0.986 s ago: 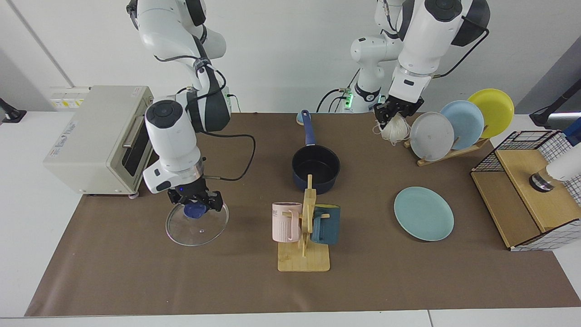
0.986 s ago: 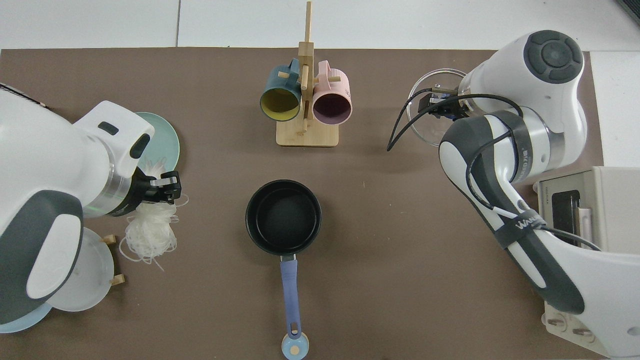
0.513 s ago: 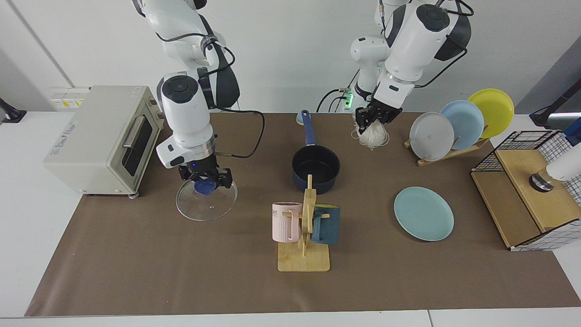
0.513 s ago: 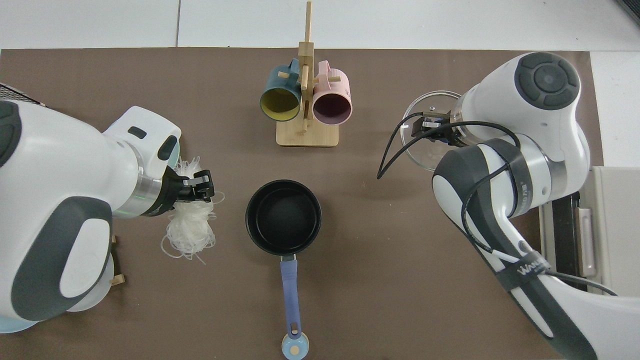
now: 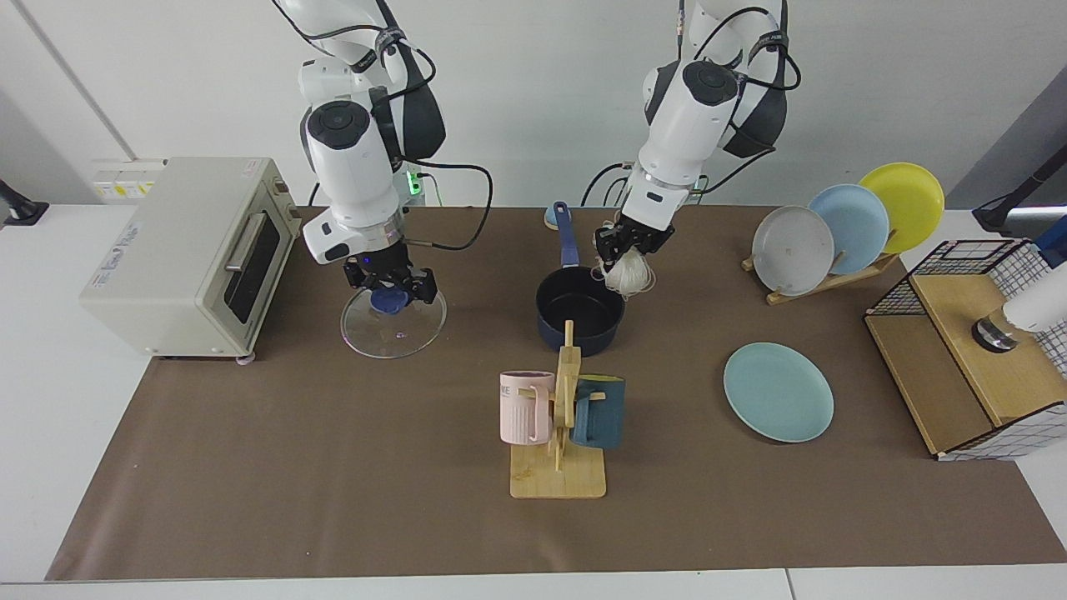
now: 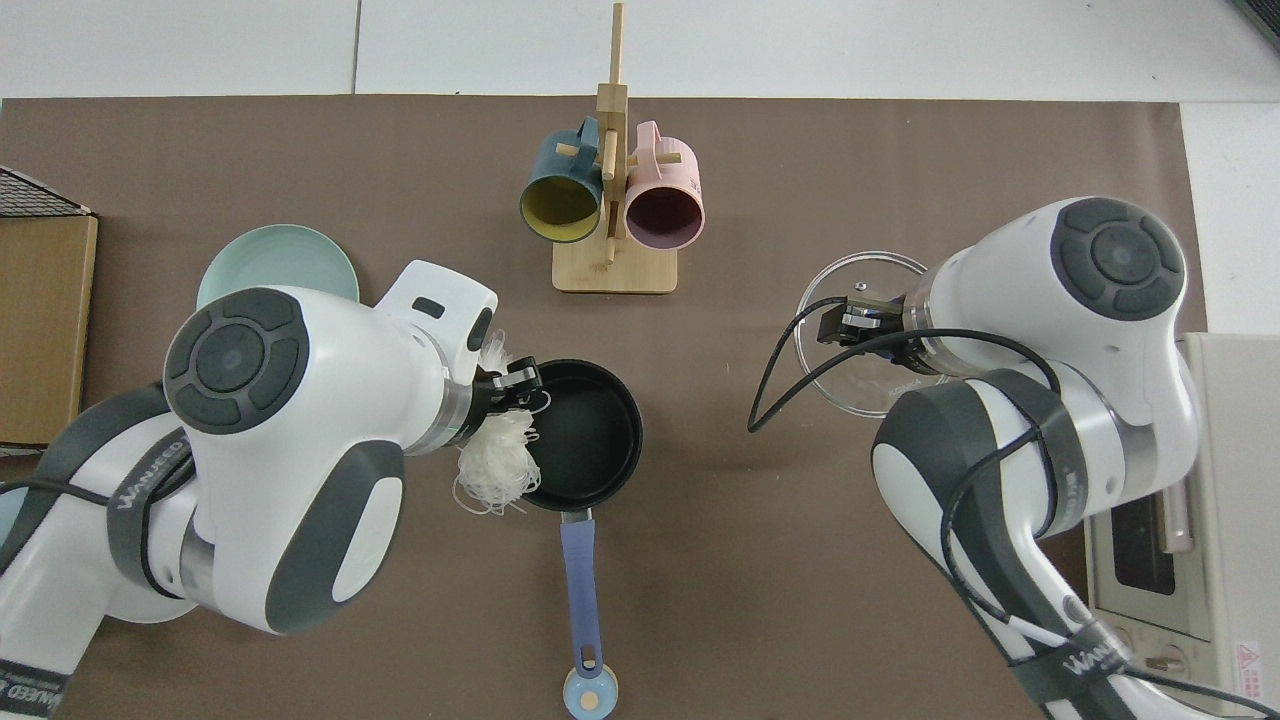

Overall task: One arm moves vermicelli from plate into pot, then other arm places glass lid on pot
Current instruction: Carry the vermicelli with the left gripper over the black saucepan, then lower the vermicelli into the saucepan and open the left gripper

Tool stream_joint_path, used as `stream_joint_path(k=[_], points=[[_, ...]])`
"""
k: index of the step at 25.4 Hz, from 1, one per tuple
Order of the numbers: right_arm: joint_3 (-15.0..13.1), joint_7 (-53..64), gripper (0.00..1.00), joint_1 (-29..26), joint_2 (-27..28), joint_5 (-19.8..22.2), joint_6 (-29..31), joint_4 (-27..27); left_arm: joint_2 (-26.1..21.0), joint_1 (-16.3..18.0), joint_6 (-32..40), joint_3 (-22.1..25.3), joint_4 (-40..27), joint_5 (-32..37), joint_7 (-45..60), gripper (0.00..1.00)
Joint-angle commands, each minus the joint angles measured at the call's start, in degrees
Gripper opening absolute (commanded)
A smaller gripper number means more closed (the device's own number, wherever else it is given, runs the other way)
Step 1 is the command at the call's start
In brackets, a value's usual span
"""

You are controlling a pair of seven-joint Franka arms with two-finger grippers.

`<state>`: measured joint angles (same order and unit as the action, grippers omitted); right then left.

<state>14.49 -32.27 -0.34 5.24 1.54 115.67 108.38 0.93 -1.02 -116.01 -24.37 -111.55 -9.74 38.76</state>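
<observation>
Here, the left hand (image 5: 631,242), a little above the centre of the facing view, is closed on the loose bundle of thin white vermicelli (image 5: 629,273), which hangs over the rim of the small dark navy pot with a black inside (image 5: 580,310). In the top view this bundle (image 6: 497,468) is at the edge of the pot (image 6: 585,432), partly over the brown tabletop (image 6: 760,560), and the long blue handle of the pot points to the lower edge of the frame. The round flat teal-green plate (image 5: 778,392) lies bare in the centre right of the facing view, well apart from the pot. The right hand (image 5: 392,287), in the centre left of the facing view, is closed on the blue knob of the round clear glass lid with a metal rim (image 5: 393,325) and holds it well above the tabletop; the lid does not touch it. The lid is between the cream toaster oven (image 5: 179,254) and the pot. In front of the pot stands a wooden mug rack (image 5: 560,442) with a pink mug (image 5: 525,407) and a dark teal mug (image 5: 598,412). In the upper right, grey, light-blue and yellow plates (image 5: 850,225) stand upright in a wooden holder.
</observation>
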Motion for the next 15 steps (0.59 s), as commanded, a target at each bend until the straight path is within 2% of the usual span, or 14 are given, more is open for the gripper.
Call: stream_joint_path(k=[1, 8, 11, 15], points=[[0.27, -1.83, 0.0, -0.63, -3.39, -1.18, 3.33, 4.82, -2.06, -3.1, -5.61, 0.55, -2.97, -1.07, 2.37, 0.0], [0.27, -1.39, 0.0, -0.89, -3.3, -1.36, 3.33, 4.82, -9.09, -5.48, -13.18, 0.55, -3.94, -0.37, 2.9, 0.0], [0.27, -1.22, 0.0, -0.98, -3.3, -1.45, 3.33, 4.82, -10.68, -7.14, -15.02, 0.64, -4.38, -0.1, 2.9, 0.0], [0.27, -1.57, 0.0, -1.16, -3.3, -1.45, 3.33, 4.82, -11.12, -7.41, -18.19, 0.55, -7.01, 0.69, 2.73, 0.0]])
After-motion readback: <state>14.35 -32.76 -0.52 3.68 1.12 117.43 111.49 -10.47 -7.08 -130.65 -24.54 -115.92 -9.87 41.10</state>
